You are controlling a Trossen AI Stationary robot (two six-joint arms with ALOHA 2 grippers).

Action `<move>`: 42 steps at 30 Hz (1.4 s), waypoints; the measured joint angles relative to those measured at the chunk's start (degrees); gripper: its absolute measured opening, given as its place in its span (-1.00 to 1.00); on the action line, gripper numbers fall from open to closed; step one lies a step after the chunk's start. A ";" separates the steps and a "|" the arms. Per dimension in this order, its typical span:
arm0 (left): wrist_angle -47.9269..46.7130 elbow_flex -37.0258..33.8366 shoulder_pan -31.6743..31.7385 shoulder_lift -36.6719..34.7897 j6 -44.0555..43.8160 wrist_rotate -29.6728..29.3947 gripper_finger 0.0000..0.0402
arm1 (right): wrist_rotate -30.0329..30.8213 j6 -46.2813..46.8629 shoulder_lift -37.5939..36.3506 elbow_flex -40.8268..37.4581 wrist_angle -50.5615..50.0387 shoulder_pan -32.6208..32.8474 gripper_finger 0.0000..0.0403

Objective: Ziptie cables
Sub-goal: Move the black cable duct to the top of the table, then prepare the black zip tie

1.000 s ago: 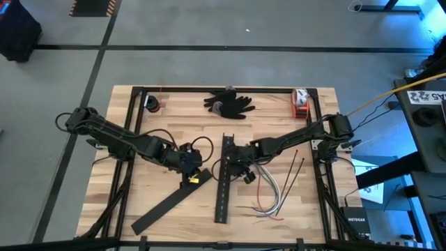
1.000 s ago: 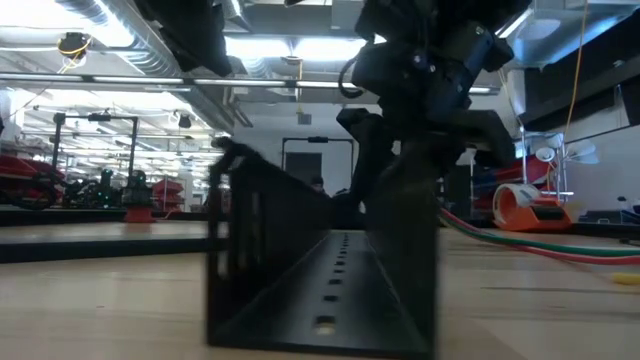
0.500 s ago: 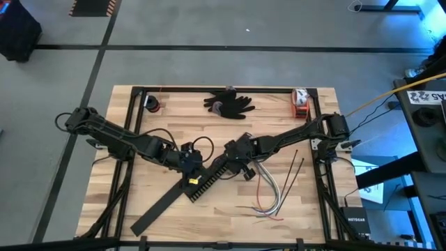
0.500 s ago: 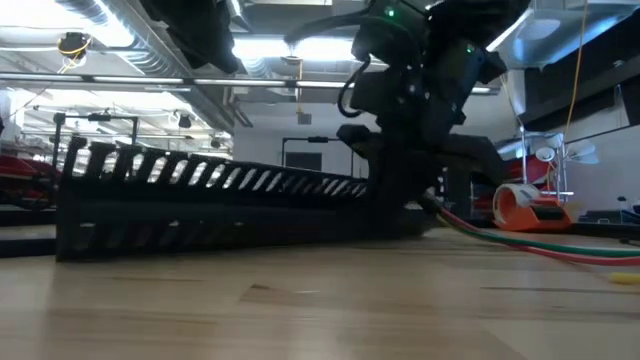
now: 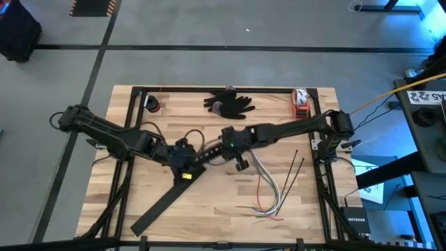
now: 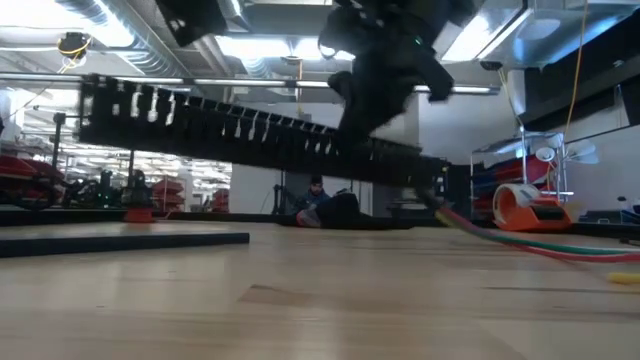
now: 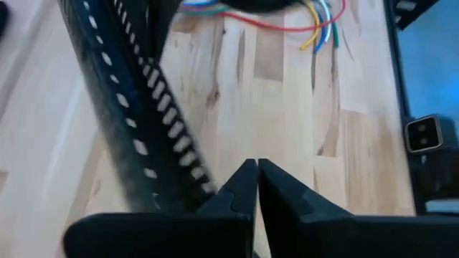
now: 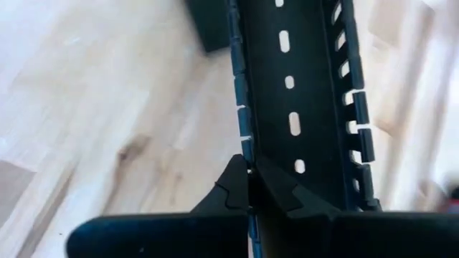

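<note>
A long black comb-slotted bar [image 5: 206, 157] hangs above the table's middle, carried by my shut right gripper [image 8: 249, 168]. In the low view the bar [image 6: 250, 135] slants, clear of the wood. My left gripper [image 7: 257, 166] is shut with nothing between its fingertips, close beside the bar's left end [image 7: 122, 107]. The cables [image 5: 268, 188], thin curved grey, white and red wires, lie on the table right of centre. The ziptie [image 5: 296, 167], a thin dark straight strip, lies just right of them. Neither gripper touches cables or ziptie. My right gripper pinches one side wall of the bar [image 8: 242, 140] at its upper edge, one finger outside and one finger [image 8: 276, 188] inside the channel. The fingers come slanting down from the table's right and point along the bar. The bar is lifted clear and tilted. Whether my left gripper touches the bar, I cannot tell.
A flat plain black strip [image 5: 164, 206] lies slantwise at the near left. A black glove [image 5: 230, 103], a small dark spool [image 5: 153, 104] and an orange-and-white tape roll [image 5: 300, 103] sit along the far edge. Black frame rails [image 5: 136, 118] border the tabletop.
My right gripper has risen and gone toward the far left with the bar. The bar lay on the table pointing near to far; its near end swung toward the left, and now the whole bar is lifted clear. My left gripper has risen a little.
</note>
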 joint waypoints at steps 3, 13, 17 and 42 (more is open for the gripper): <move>-3.22 0.00 0.00 -3.42 -2.50 -0.84 -0.96 | -0.58 3.55 -0.08 3.38 -2.59 -3.20 -1.00; -13.73 0.00 0.00 -8.51 -4.96 -4.65 -0.96 | -4.05 13.72 4.54 3.49 -1.69 -11.77 -0.99; -14.24 0.00 0.00 -8.26 -3.17 -4.65 -0.96 | -4.99 13.84 8.21 3.38 0.40 -12.04 -0.98; -14.08 0.00 0.00 -8.18 3.10 -4.63 -0.96 | 6.00 30.40 1.29 15.93 -25.98 -11.84 -0.07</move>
